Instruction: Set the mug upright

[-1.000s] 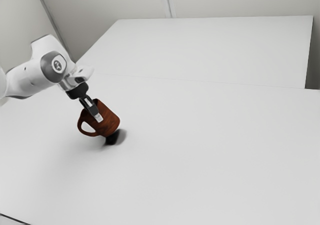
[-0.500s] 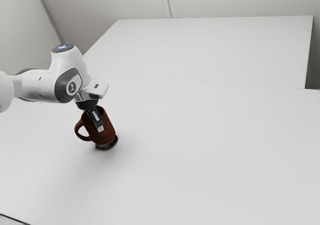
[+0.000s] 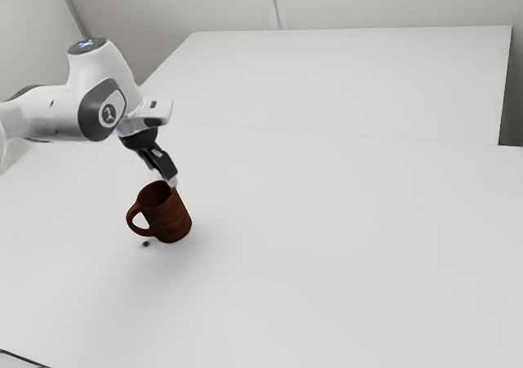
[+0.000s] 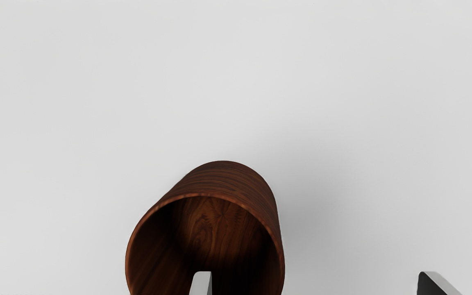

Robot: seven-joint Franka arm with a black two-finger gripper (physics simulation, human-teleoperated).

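so the mug (image 3: 168, 219) is standing upright on the table (image 3: 343, 253) now, handle at 9 o'clock in the exterior view. a second ago it's tilted between the fingers (image 4: 202, 284). claw (image 3: 169, 178) has backed off toward 12 o'clock, spread wide, gripping nothing.

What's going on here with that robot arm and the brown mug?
The robot arm, whose job is to set the mug upright, has its open gripper just above it. Seen from the wrist, one finger overlaps the mug's opening and the other finger is well off to one side, so nothing is gripping the mug. It looks upright, standing on the white table with its opening facing up.
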